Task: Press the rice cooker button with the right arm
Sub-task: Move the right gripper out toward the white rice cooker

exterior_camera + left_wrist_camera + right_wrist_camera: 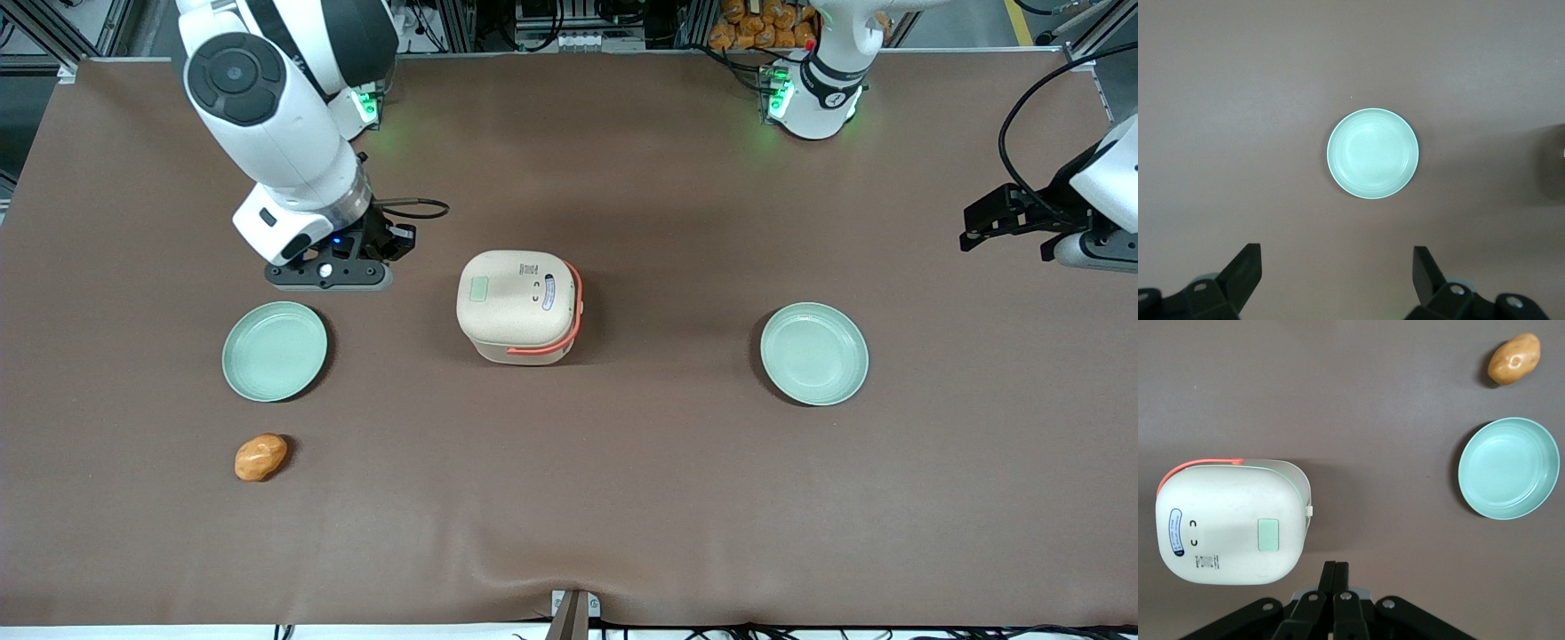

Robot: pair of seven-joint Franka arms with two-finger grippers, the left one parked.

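The cream rice cooker (518,305) with its coral-orange handle band stands closed near the middle of the brown table. It has a pale green square button (479,290) on its lid. In the right wrist view the cooker (1231,523) and its button (1267,535) show clearly. My right arm's black gripper (331,271) hangs above the table beside the cooker, toward the working arm's end, not touching it. Its two fingers (1336,572) are pressed together and hold nothing.
A mint-green plate (275,350) lies near the gripper, nearer the front camera, and an orange-brown potato (260,457) lies nearer still. A second mint-green plate (813,353) lies toward the parked arm's end. The plate (1509,468) and potato (1515,359) also show in the right wrist view.
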